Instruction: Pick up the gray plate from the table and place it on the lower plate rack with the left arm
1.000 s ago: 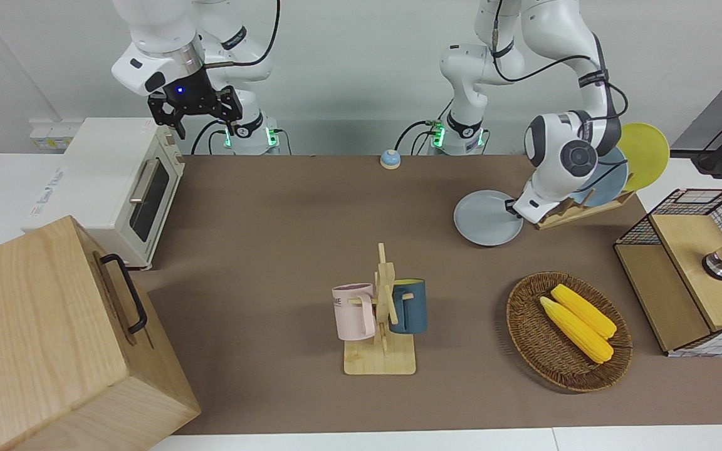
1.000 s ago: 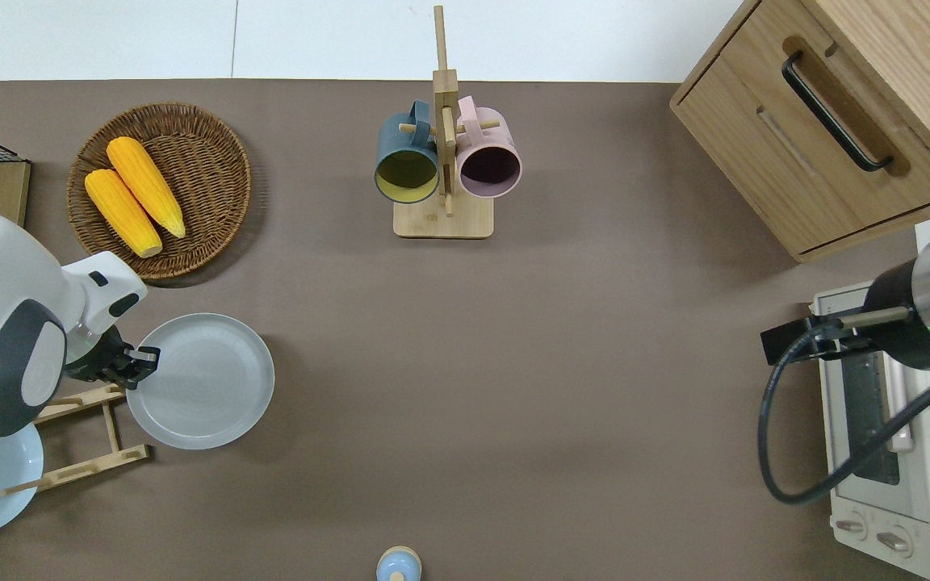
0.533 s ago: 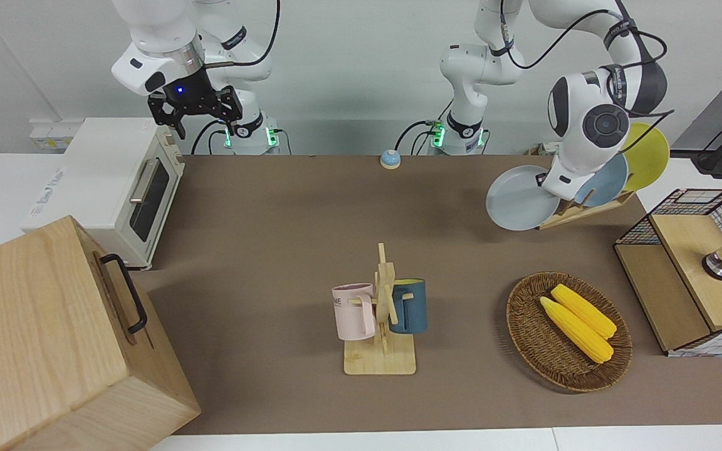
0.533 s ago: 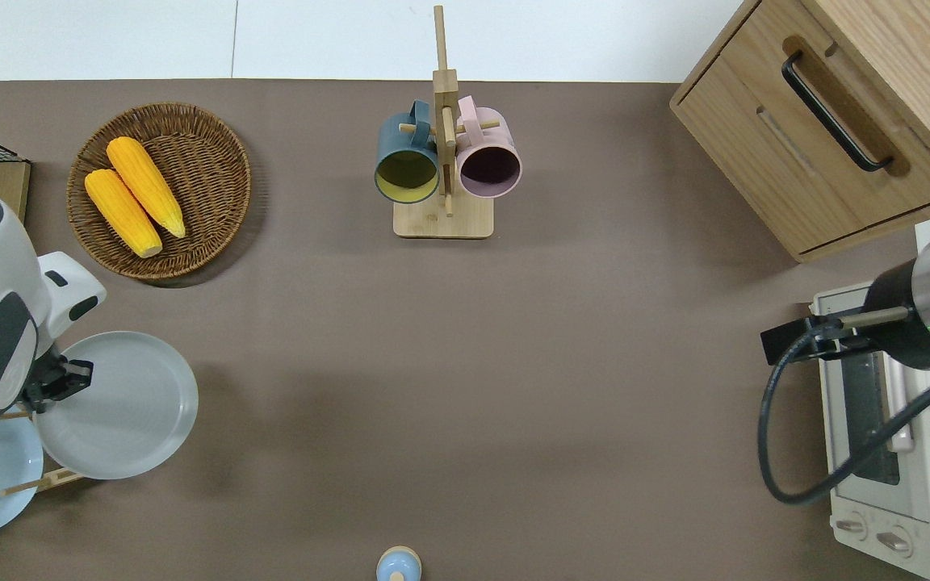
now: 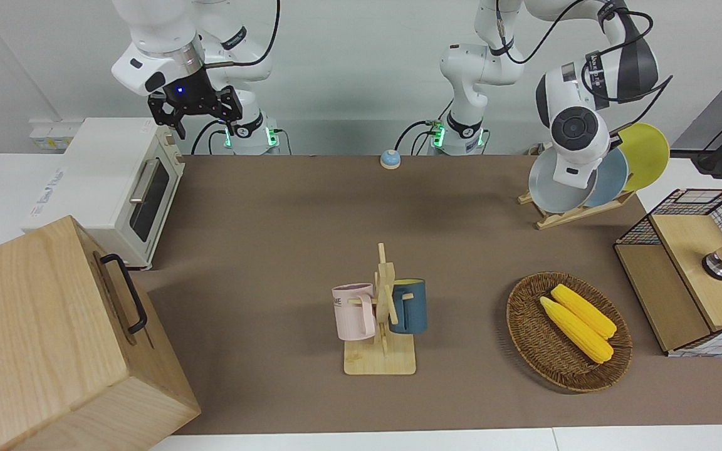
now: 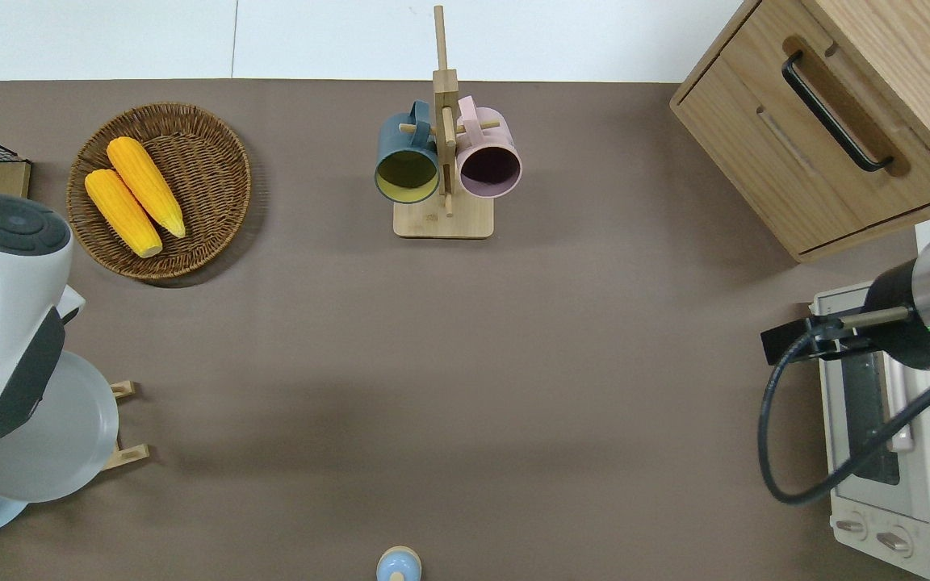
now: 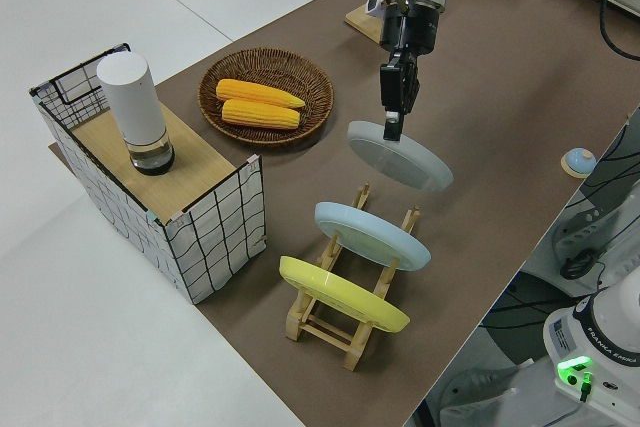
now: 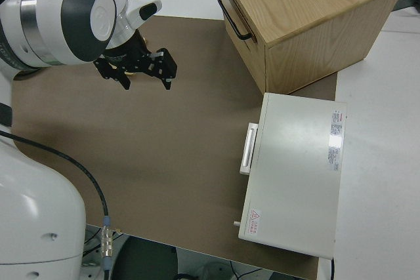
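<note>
My left gripper (image 7: 392,127) is shut on the rim of the gray plate (image 7: 402,158). It holds the plate tilted in the air over the free slots of the lower plate rack (image 7: 343,332), at the rack's end toward the table's middle. The plate shows in the front view (image 5: 554,186) and the overhead view (image 6: 49,458), where the wrist hides the fingers. The rack (image 5: 563,218) holds a sky-blue plate (image 7: 372,235) and a yellow plate (image 7: 340,294). The gray plate hangs clear of the rack. My right arm is parked, its gripper (image 8: 136,78) open.
A wicker basket (image 5: 527,338) with two corn cobs lies farther from the robots than the rack. A wire crate (image 7: 215,237) with a white cylinder stands beside the rack. A mug tree (image 5: 381,326), a toaster oven (image 5: 110,181), a wooden cabinet (image 5: 54,338) and a small bell (image 5: 390,159) stand elsewhere.
My left gripper has lifted the gray plate off the table, tilted it and carried it toward the left arm's end, over the rack. The right arm has not moved.
</note>
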Tool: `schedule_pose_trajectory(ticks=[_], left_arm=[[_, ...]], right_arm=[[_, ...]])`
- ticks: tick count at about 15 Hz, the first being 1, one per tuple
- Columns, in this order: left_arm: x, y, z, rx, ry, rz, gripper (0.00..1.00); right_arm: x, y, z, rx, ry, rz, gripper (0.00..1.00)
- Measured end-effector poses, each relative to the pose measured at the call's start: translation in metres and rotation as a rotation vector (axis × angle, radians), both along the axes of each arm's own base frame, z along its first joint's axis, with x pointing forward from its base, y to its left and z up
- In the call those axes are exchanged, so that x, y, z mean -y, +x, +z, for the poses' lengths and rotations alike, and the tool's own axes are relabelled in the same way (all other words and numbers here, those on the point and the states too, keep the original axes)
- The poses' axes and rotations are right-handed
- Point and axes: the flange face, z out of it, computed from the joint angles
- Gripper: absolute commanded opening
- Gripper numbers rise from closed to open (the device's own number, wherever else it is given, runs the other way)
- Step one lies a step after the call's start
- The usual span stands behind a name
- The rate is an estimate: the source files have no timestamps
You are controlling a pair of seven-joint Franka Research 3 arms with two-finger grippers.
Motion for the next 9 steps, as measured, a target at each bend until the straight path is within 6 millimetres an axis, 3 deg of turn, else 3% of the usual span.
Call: schedule_pose_trajectory(ticks=[9], left_arm=[[-0.004,-0.002,-0.032,-0.023,0.157,0.118,0.0]], right_arm=[[0.0,0.0,0.0,0.0,0.0,0.0,0.99]])
